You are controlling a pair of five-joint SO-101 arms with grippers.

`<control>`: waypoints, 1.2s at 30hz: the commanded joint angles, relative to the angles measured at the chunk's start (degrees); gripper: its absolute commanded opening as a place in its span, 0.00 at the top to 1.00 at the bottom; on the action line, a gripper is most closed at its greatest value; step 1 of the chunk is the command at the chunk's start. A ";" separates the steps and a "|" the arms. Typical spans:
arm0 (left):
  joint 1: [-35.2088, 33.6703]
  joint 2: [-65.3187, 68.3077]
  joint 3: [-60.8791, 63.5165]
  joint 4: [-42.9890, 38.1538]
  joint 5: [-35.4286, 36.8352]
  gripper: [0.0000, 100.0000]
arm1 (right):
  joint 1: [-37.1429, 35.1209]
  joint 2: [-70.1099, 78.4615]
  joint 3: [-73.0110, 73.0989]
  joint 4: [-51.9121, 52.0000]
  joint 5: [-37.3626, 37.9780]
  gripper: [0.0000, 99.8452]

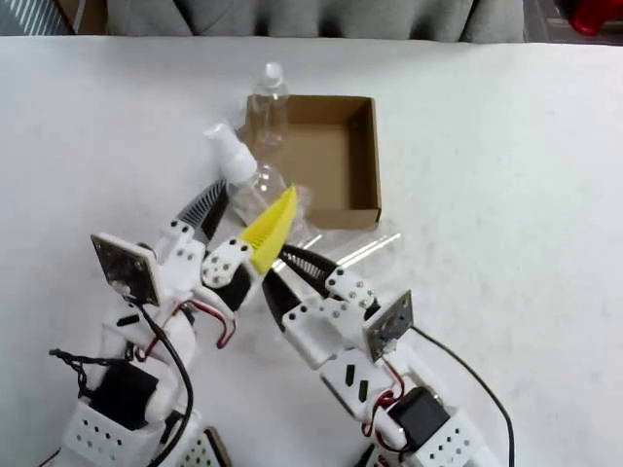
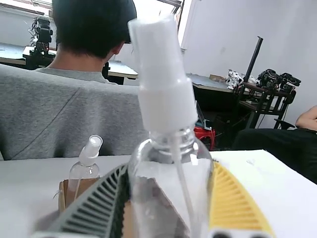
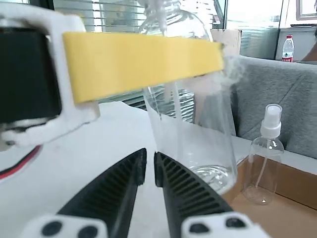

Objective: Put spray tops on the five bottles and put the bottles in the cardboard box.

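While your left gripper (image 1: 251,199) clamps a topped bottle (image 1: 243,175) just beside the cardboard box (image 1: 362,156), where a second bottle (image 1: 267,105) stands, and your right gripper (image 3: 149,157) sits nearly closed and empty at its base, you are probably at boxing: lift over the rim, then release.

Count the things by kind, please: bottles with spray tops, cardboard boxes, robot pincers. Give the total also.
Bottles with spray tops: 2, the held bottle and the boxed bottle
Cardboard box: 1
Pincers: 2, the left pincer and the right pincer
Total: 5
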 commanded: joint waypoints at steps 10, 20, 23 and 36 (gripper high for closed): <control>-8.22 20.26 1.85 -28.57 -0.62 0.98 | 3.38 -0.66 -3.52 11.12 1.32 0.98; -12.26 50.77 -1.14 -59.78 -0.44 0.98 | 10.95 -0.57 -6.77 16.66 1.32 0.99; -12.70 56.48 -1.49 -65.76 -0.53 0.98 | 10.95 -0.57 -6.77 16.75 1.32 0.99; -12.79 77.23 -14.59 -70.51 -4.57 0.98 | 11.12 -0.57 -6.77 16.48 1.32 0.99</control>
